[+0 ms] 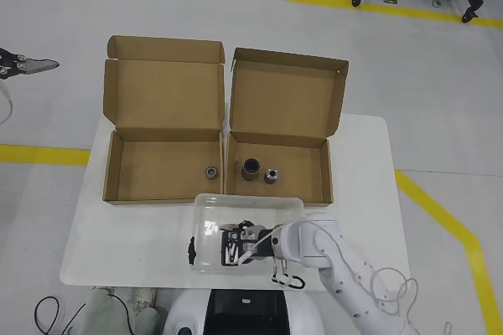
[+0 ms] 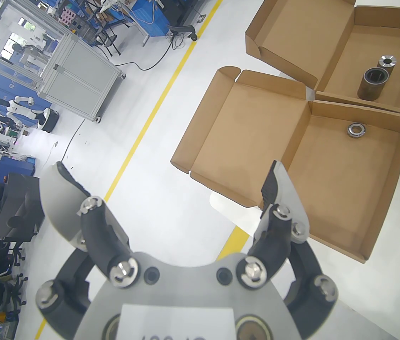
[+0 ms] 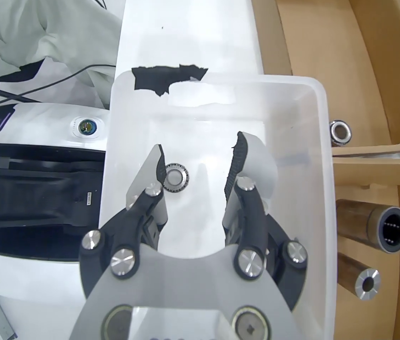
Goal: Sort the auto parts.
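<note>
My right pincer (image 3: 200,153) is part open and empty in the bin (image 3: 322,107), with the bearing (image 3: 175,177) lying flat just beside one finger, off-centre.

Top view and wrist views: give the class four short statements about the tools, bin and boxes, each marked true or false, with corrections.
1. The right tool is open inside the clear bin. True.
2. A bearing ring lies in the bin beside one finger. True.
3. Each cardboard box holds two parts. False: one box holds a lone ring, the other box a dark cylinder and a smaller bushing.
4. The left tool grips a part. False: it is open and empty.
</note>
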